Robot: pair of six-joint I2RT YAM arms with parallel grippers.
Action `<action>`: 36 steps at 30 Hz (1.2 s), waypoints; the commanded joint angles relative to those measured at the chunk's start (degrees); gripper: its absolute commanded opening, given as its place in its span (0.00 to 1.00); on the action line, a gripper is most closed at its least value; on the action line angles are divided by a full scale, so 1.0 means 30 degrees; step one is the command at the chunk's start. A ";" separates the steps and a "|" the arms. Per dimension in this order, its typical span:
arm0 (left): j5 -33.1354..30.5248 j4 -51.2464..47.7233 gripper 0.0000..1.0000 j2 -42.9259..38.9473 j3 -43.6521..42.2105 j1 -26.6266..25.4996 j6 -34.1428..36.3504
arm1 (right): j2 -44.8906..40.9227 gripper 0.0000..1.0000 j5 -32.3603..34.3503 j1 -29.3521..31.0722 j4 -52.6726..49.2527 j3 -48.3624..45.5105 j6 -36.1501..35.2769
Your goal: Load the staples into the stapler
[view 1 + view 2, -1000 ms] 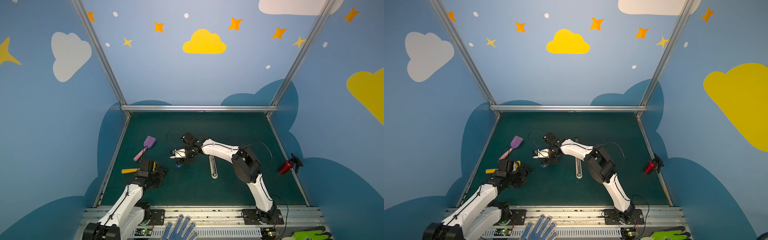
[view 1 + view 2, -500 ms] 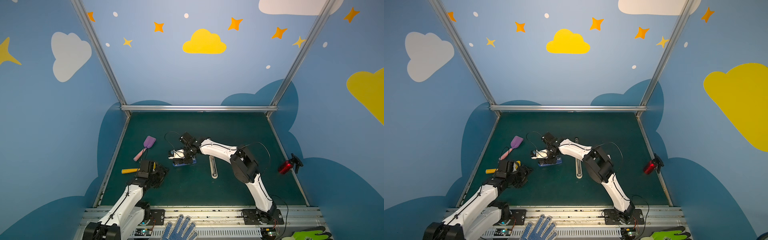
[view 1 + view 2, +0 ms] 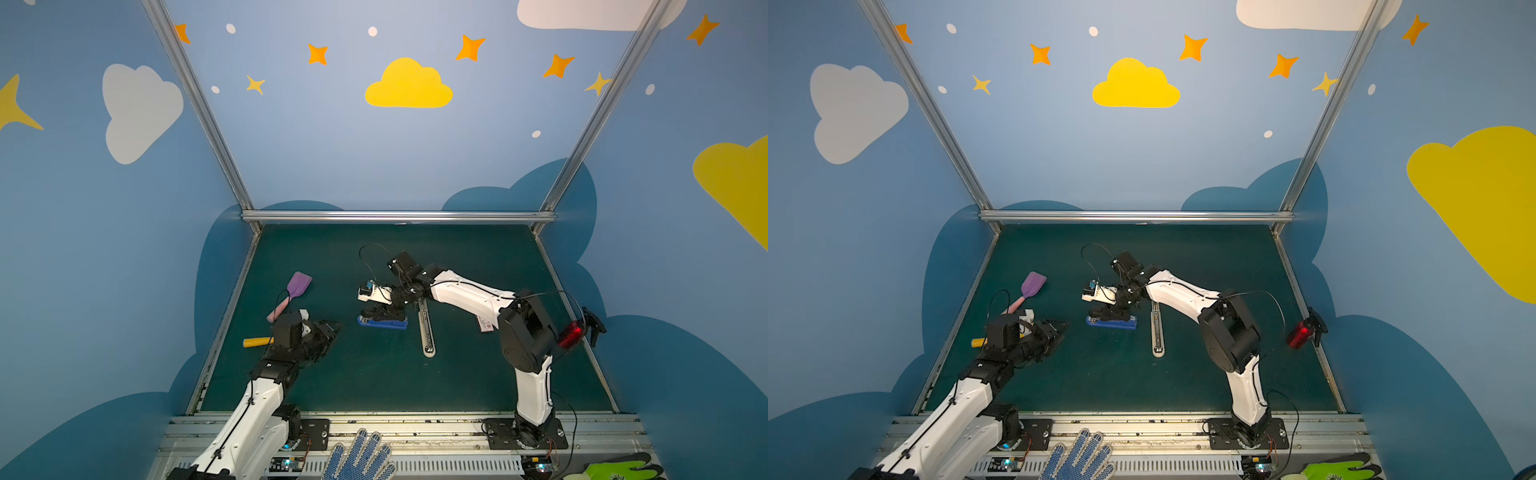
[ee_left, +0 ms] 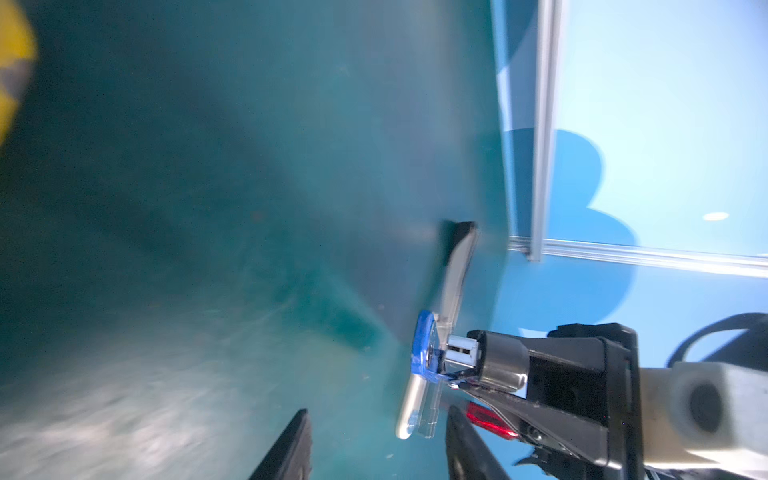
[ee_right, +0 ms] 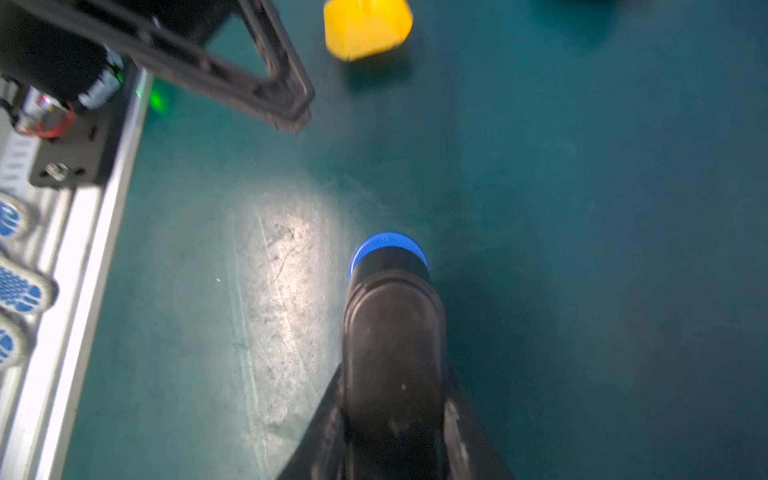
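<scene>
Where cloud-painted walls [image 3: 374, 166] close in, scuffed green mat [image 3: 374, 382], blue stapler [image 3: 388, 325]

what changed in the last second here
The right end effector closed on the blue stapler and shifted it a little along the mat toward the silver bar. The left end effector stayed open and empty. The staples box, purple spatula and yellow piece did not move.

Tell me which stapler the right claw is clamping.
The blue-based black stapler, pinched in the right claw; the long silver stapler lies free beside it.
</scene>
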 commanded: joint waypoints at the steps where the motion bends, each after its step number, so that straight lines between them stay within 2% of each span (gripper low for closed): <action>1: 0.1613 0.2526 0.49 0.0315 -0.0312 0.0109 -0.0473 | -0.1112 0.00 -0.2425 0.0024 0.0880 -0.0370 0.0115; 5: 0.2346 0.3387 0.46 0.0471 -0.0295 0.0080 -0.0518 | -0.1538 0.00 -0.4222 -0.0066 0.1384 -0.0917 -0.1450; 10: 0.2664 0.3967 0.48 0.0354 -0.0247 -0.0008 -0.0635 | -0.1824 0.00 -0.6031 -0.0302 0.2687 -0.1521 -0.1519; 21: 0.3126 0.4870 0.38 0.1193 0.0015 -0.0747 -0.0664 | -0.2180 0.00 -0.6436 -0.0359 0.4090 -0.1706 -0.0791; 28: 0.2774 0.5051 0.37 0.1436 0.0006 -0.1494 -0.0631 | -0.2225 0.00 -0.7131 -0.0358 0.4935 -0.1704 -0.0228; 32: 0.2811 0.5705 0.30 0.1986 0.0071 -0.1801 -0.0694 | -0.2359 0.00 -0.8290 -0.0362 0.6063 -0.1990 0.0594; 36: 0.2810 0.5933 0.15 0.2098 0.0163 -0.1819 -0.0664 | -0.2561 0.00 -0.8914 -0.0340 0.6190 -0.2117 0.0663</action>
